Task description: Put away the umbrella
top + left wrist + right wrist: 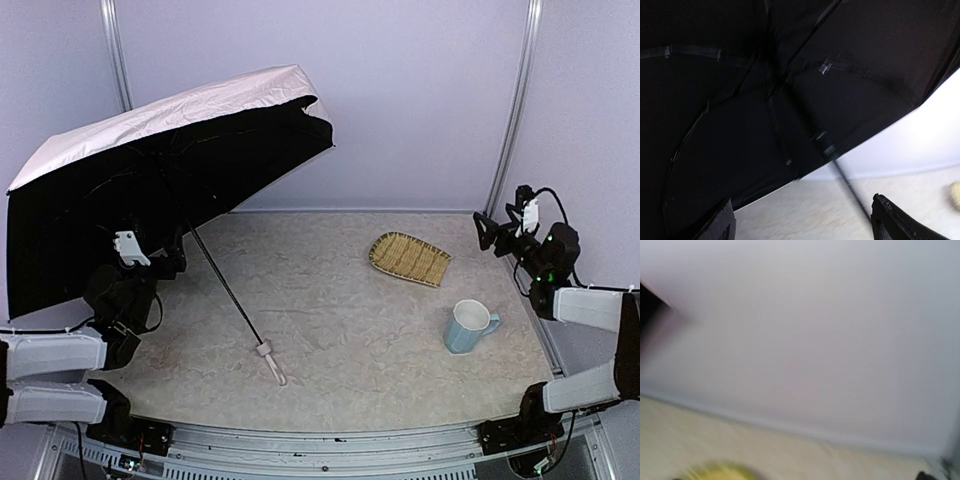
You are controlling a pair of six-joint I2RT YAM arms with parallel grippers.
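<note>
The umbrella [170, 115] stands open and tilted over the table's left side, pale pink outside and black inside. Its thin shaft [225, 285] slants down to the small pale handle [270, 362], which rests on the table. My left gripper [172, 258] is under the canopy, left of the shaft, and open. In the left wrist view the black lining [740, 100] fills most of the frame and the shaft [850, 187] runs just inside the right fingertip [900, 222], with nothing gripped. My right gripper [487, 230] hangs open at the far right, raised, away from the umbrella.
A woven bamboo tray [410, 258] lies at the back right of the table. A pale blue mug [468, 326] stands nearer the front right. The right wrist view is blurred, showing mostly the back wall [800, 340] and a yellowish smear at the bottom.
</note>
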